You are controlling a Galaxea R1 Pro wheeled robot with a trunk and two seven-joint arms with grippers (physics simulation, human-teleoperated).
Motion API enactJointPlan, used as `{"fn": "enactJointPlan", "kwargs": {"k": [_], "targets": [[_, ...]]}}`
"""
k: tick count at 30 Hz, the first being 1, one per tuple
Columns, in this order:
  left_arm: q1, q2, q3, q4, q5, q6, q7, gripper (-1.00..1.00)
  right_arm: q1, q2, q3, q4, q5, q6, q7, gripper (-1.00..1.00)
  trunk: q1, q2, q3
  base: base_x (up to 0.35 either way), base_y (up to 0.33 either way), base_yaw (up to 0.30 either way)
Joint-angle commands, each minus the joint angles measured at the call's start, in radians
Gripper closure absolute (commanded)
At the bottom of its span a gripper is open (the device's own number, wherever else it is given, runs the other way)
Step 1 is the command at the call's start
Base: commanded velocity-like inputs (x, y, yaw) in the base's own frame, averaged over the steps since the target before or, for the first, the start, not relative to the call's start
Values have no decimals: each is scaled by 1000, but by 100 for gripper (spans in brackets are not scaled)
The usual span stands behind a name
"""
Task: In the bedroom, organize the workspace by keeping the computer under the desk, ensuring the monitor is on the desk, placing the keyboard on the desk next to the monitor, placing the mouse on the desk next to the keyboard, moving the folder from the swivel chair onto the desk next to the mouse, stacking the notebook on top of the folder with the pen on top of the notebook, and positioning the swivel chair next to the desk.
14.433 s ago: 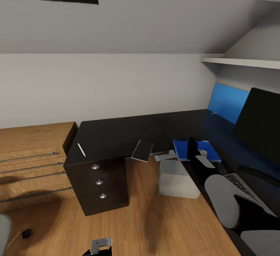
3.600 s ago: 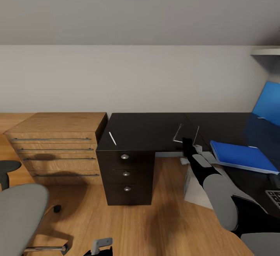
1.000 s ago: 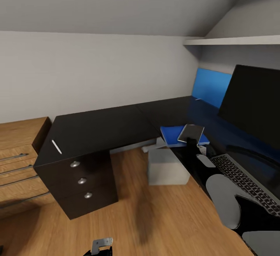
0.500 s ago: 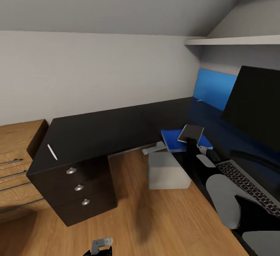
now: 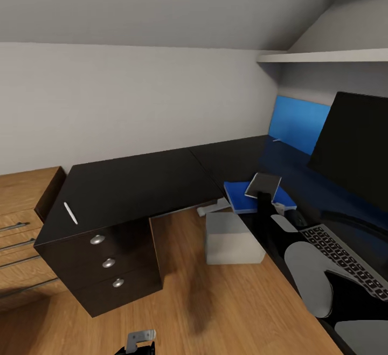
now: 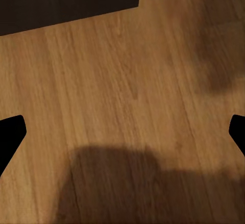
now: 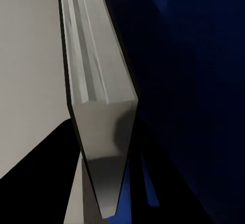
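My right gripper point(image 5: 263, 197) is shut on the grey notebook point(image 5: 263, 184), holding it tilted just above the blue folder point(image 5: 237, 194), which lies on the black desk point(image 5: 140, 182). The right wrist view shows the notebook point(image 7: 99, 117) edge-on between the fingers. The whitish pen point(image 5: 70, 212) lies at the desk's left end, above the drawers. The monitor point(image 5: 355, 145), keyboard point(image 5: 345, 258) and small black mouse point(image 5: 298, 218) sit on the right wing. The grey computer point(image 5: 231, 239) stands on the floor at the desk's edge. My left gripper point(image 6: 122, 132) hangs open over bare floor.
A light wood cabinet point(image 5: 21, 209) adjoins the desk's left end. The black drawer unit point(image 5: 110, 263) sits under the pen. A white shelf point(image 5: 323, 56) runs above the blue back panel point(image 5: 299, 123). Wood floor point(image 5: 178, 301) spreads in front of the desk.
The notebook, which lay at the desk's inner edge 14 seconds ago, is now in my right gripper over the folder. In the last second the view has shifted slightly.
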Motion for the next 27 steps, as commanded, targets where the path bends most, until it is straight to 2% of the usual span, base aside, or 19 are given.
{"fn": "enactJointPlan", "kwargs": {"k": [1,27], "targets": [[-2,1,-8,-4,5,-6,7,-100,-1,0,1,2,-10,-1,5,100,0,-1,-1,0,0,0],[-2,0,-8,-4,5,-6,6,-100,-1,0,0,-1,-10,22,-19,100,0,-1,-1,0,0,0]]}}
